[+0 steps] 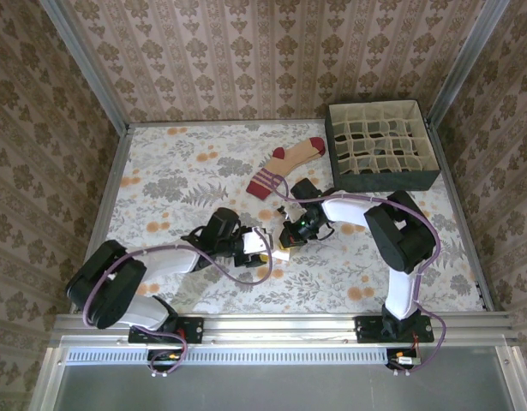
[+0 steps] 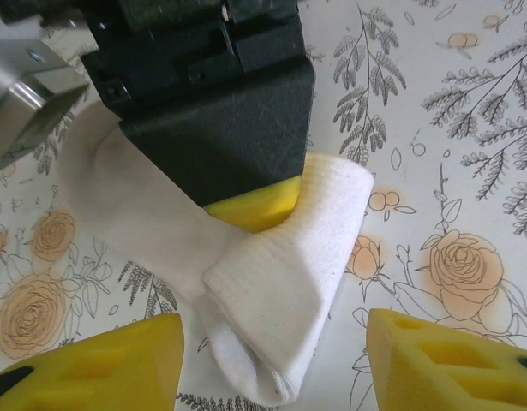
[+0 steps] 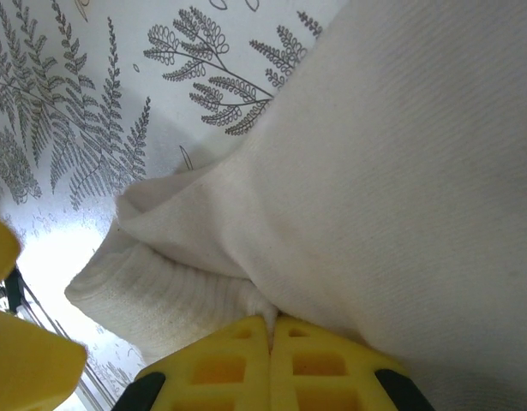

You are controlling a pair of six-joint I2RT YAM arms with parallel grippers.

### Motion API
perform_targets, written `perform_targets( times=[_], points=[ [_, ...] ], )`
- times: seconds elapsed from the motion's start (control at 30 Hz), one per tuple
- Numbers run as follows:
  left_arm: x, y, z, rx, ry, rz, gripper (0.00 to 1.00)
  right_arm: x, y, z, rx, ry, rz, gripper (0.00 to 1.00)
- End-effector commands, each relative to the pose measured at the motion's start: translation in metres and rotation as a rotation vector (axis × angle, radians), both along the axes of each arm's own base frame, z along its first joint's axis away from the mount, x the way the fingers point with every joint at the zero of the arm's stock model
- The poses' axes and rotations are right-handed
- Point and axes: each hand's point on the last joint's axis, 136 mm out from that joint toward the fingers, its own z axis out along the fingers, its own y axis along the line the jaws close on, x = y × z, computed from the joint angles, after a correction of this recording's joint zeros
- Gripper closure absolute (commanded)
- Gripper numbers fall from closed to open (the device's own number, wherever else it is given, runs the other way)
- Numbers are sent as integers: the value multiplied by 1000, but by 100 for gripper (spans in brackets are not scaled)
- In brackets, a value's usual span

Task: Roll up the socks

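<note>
Grey-white floral tablecloth (image 1: 173,163) ringed by patterned wallpaper (image 1: 246,51); left jaws open, right jaws pinch cream sock (image 2: 289,257)

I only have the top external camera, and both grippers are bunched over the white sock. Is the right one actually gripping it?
Observer: Yes. In its wrist view the right gripper is pressed shut on a fold of the cream-white sock.
Operator: And the left one?
Observer: The left gripper is open, with one finger on each side of the sock's folded end.
Operator: Is the sock rolled yet?
Observer: No. It is loosely doubled over once, and the rest lies flat on the floral tablecloth.
</note>
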Motion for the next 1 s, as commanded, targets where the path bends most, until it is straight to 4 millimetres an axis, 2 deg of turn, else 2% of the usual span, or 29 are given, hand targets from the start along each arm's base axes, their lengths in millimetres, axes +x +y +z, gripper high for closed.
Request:
perform_targets(
  times=[0.0,0.27,0.33,0.4,0.5,0.57,0.63,0.7,0.77,0.97],
  points=[
    [6,-9,3,-8,-26,-28,43,-33,-29,-36,-158,136,38,100],
    [8,-15,-19,20,64,-16,44,-32,-24,-31,-128,137,64,100],
    [8,-18,-21,12,82,-11,47,-33,-23,-30,-122,142,72,100],
    [7,-20,-21,6,113,-11,59,-34,-23,-30,-121,143,78,100],
    [1,-20,-25,22,189,-11,87,-34,-23,-27,-120,135,83,100],
    [-4,-18,-29,41,236,-3,100,-31,-24,-24,-122,110,79,99],
    [-7,-14,-32,46,260,20,100,-25,-26,-18,-129,65,58,90],
    [-10,-9,-36,48,286,50,100,-16,-26,-8,-120,7,31,75],
    [-14,-7,-39,58,325,67,100,-9,-24,3,-98,-43,1,66],
    [-21,-6,-50,104,474,119,100,10,-22,31,-41,-169,-88,60]
  ],
)
